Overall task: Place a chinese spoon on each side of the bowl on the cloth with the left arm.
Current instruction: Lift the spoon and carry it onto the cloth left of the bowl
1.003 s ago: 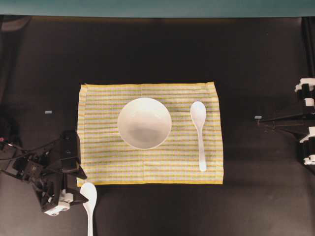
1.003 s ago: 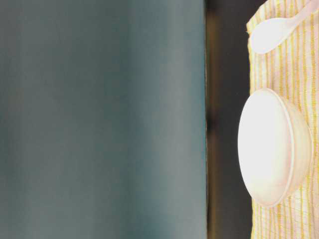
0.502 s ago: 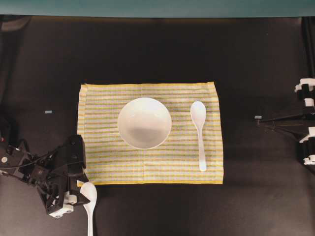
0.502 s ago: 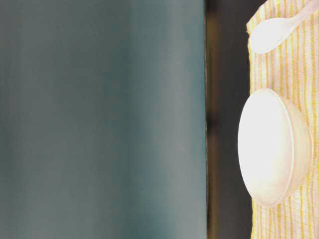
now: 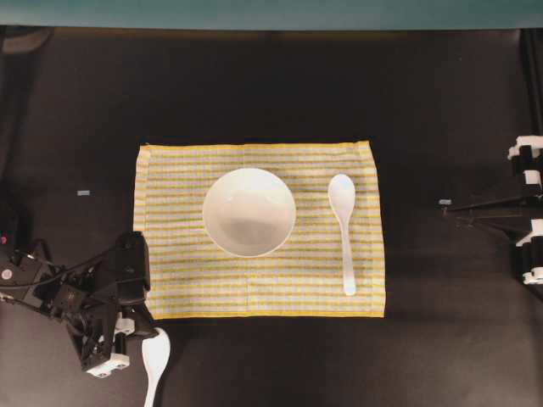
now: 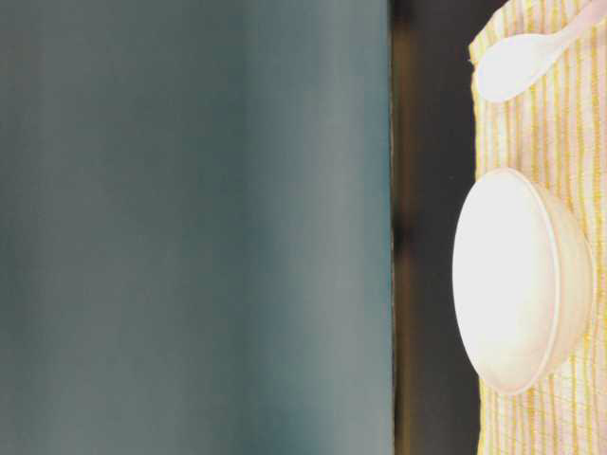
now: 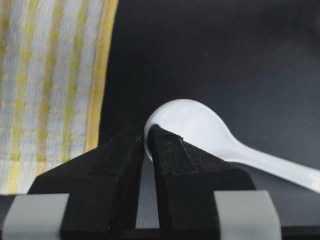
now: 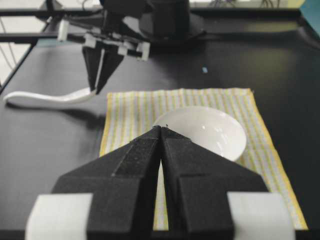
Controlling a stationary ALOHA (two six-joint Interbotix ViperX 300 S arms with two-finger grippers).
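Jaws of left gripper (image 7: pixel 148 142) pinch spoon (image 7: pixel 200 131) rim – handle cut off – right gripper (image 8: pixel 161 134) closed

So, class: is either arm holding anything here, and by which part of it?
The left gripper has its jaws shut on the rim of the bowl end of a white spoon, off the cloth. The right gripper is shut on nothing.

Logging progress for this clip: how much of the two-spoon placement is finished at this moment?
Done: one spoon already lies on the cloth, to the right of the bowl in the overhead view. In hand: the left gripper has its fingers pinched on the rim of the second spoon, off the cloth beyond its near-left corner. Left: carry that spoon onto the cloth at the bowl's other side.
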